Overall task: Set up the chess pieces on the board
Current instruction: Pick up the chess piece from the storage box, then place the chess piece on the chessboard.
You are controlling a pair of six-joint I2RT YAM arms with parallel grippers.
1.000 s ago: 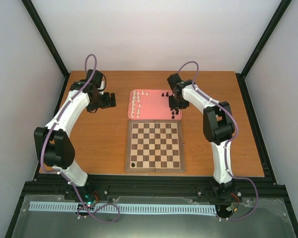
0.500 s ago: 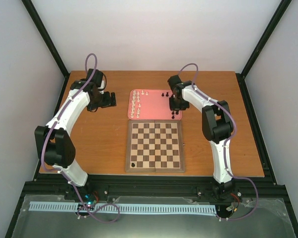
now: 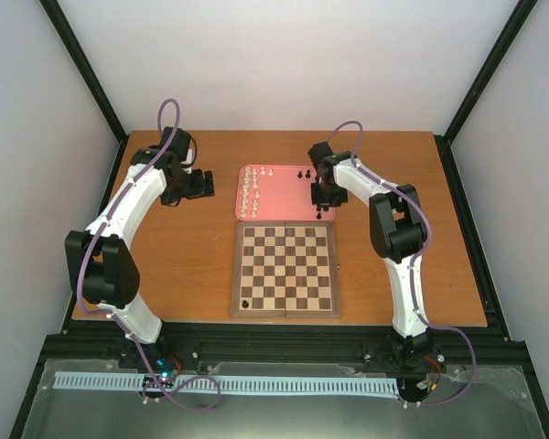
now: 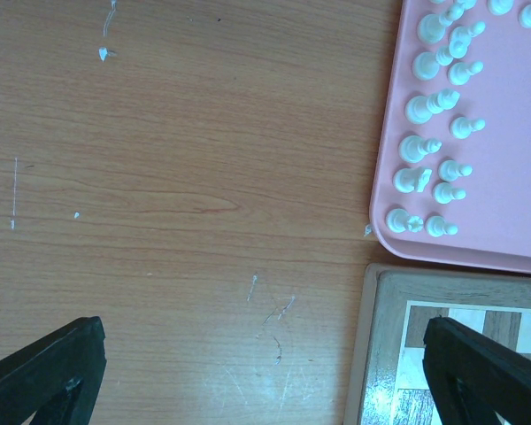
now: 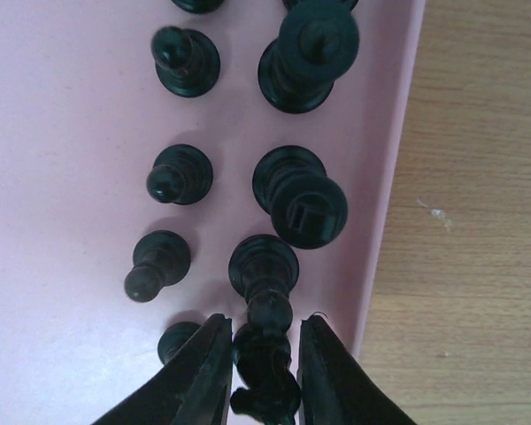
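The board [image 3: 285, 268] lies at the table's middle with one black piece [image 3: 246, 303] on its near left corner. Behind it, the pink tray [image 3: 284, 183] holds cream-white chess pieces [image 3: 250, 192] on its left and black pieces [image 3: 304, 173] on its right. My right gripper [image 3: 321, 194] is low over the tray's right edge. In the right wrist view it [image 5: 264, 350] is closing on a black piece [image 5: 265, 376], with several black pieces [image 5: 299, 199] standing just ahead. My left gripper [image 3: 206, 186] is open and empty over bare table left of the tray [image 4: 513, 221].
The left wrist view shows the white pieces [image 4: 429, 150] in two rows along the tray's left side and the board's far left corner [image 4: 372, 354] under my right fingertip [image 4: 478, 363]. The tray's right rim [image 5: 394, 159] lies next to my right gripper.
The right gripper has moved slightly lower over the tray's right edge. The left arm has barely moved.
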